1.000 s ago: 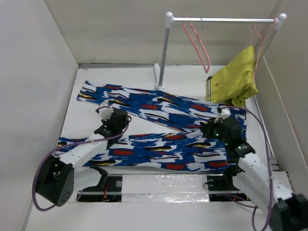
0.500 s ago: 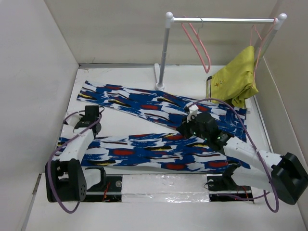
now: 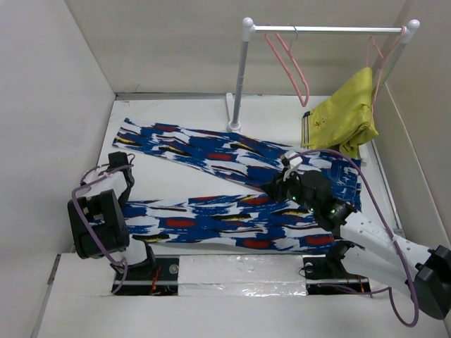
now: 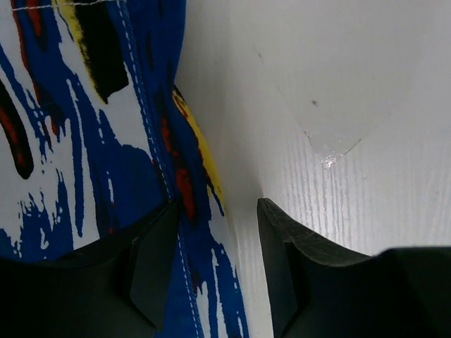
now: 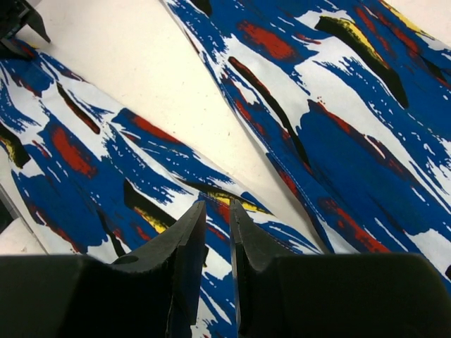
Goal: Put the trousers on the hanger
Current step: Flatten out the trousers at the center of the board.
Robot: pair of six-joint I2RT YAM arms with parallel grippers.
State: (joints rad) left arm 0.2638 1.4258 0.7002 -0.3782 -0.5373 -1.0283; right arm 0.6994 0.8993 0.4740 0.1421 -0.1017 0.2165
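The trousers (image 3: 232, 190), bright blue with white, red, yellow and black splashes, lie flat on the table with both legs spread to the left. The empty pink hanger (image 3: 289, 60) hangs by its hook on the rail at the back. My left gripper (image 3: 122, 171) is open at the left end of the trousers. In the left wrist view it (image 4: 215, 239) straddles a stitched fabric edge (image 4: 141, 141), one finger over cloth and one over bare table. My right gripper (image 3: 282, 185) sits well above the legs. In the right wrist view it (image 5: 218, 211) is shut to a narrow slit and holds nothing.
A white rail stand (image 3: 239, 77) rises at the back middle. A second pink hanger carries a yellow-green garment (image 3: 345, 113) at the back right. White walls (image 3: 56, 105) close in the left, right and back. A taped strip (image 3: 239, 271) lies between the arm bases.
My left gripper has pulled back left to the left end of the trousers. My right gripper swung left above the legs, then held.
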